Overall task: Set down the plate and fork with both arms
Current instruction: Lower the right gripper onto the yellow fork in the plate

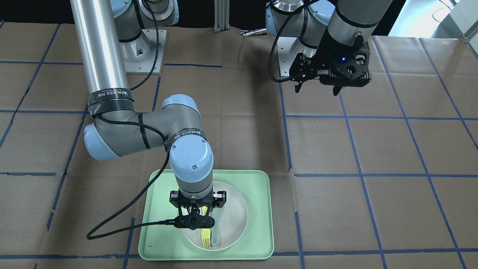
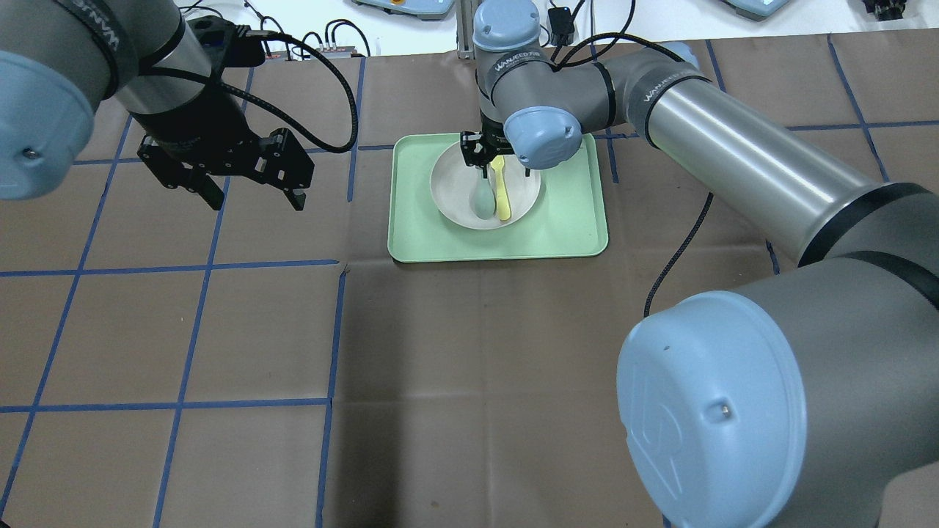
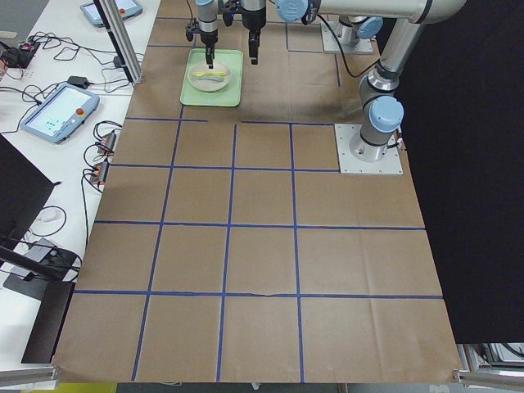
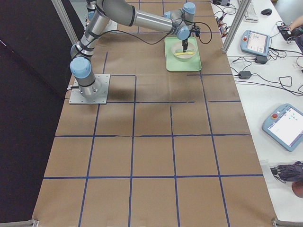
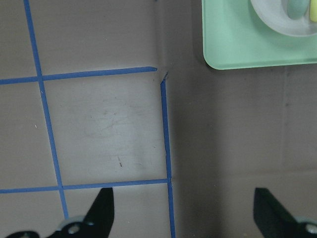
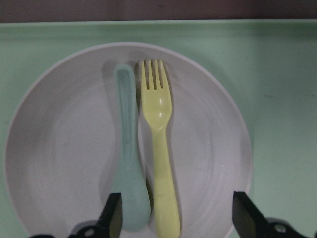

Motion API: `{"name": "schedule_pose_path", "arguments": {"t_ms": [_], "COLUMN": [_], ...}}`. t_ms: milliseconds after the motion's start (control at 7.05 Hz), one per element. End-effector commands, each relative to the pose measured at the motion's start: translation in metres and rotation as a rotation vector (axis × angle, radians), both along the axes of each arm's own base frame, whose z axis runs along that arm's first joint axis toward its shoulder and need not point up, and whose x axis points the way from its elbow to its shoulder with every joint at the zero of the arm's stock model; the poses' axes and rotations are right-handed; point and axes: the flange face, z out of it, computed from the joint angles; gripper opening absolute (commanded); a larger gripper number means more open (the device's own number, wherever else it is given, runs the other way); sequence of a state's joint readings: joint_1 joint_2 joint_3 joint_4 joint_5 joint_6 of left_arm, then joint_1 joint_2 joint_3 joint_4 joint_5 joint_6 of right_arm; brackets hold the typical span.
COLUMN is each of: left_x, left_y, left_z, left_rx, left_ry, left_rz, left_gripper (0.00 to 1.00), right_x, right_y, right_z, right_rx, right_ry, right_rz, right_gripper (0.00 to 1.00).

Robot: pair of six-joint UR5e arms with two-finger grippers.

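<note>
The off-white plate sits in the mint-green tray. The pale-yellow fork lies on the plate, tines away from the wrist camera, right next to a grey-green spoon. My right gripper is open just above the plate, its jaws on either side of both handles. It also shows over the plate in the front-facing view and the overhead view. My left gripper is open and empty, above bare table well to the left of the tray.
The table is covered in brown paper with blue tape grid lines. A corner of the tray shows at the top right of the left wrist view. Tablets and cables lie on side benches beyond the table.
</note>
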State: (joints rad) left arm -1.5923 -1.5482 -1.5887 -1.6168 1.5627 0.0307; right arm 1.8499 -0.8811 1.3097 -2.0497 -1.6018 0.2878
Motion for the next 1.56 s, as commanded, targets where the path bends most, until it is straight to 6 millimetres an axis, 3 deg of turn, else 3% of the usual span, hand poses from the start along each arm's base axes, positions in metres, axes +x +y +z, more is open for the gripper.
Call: {"name": "schedule_pose_path", "arguments": {"t_ms": [0,567,1418], "left_x": [0.000,0.001,0.004], "left_y": [0.002,0.006,0.011], "left_z": [-0.002,-0.007,-0.005], "left_rx": [0.012,0.016,0.014], "left_ry": [-0.028,-0.035,-0.047], "left_rz": [0.016,0.011,0.004], "left_gripper": [1.00,1.00,1.00], "right_x": [-0.001,0.003,0.004], "right_y": [-0.003,-0.009,-0.009], "right_z": [-0.008,-0.032,-0.045], "right_rx": [-0.009,-0.018,-0.003], "right_ry": [0.009,0.002,0.008], "right_rz": [0.004,-0.001,-0.004], "right_gripper": [0.55,0.52,0.51]}}
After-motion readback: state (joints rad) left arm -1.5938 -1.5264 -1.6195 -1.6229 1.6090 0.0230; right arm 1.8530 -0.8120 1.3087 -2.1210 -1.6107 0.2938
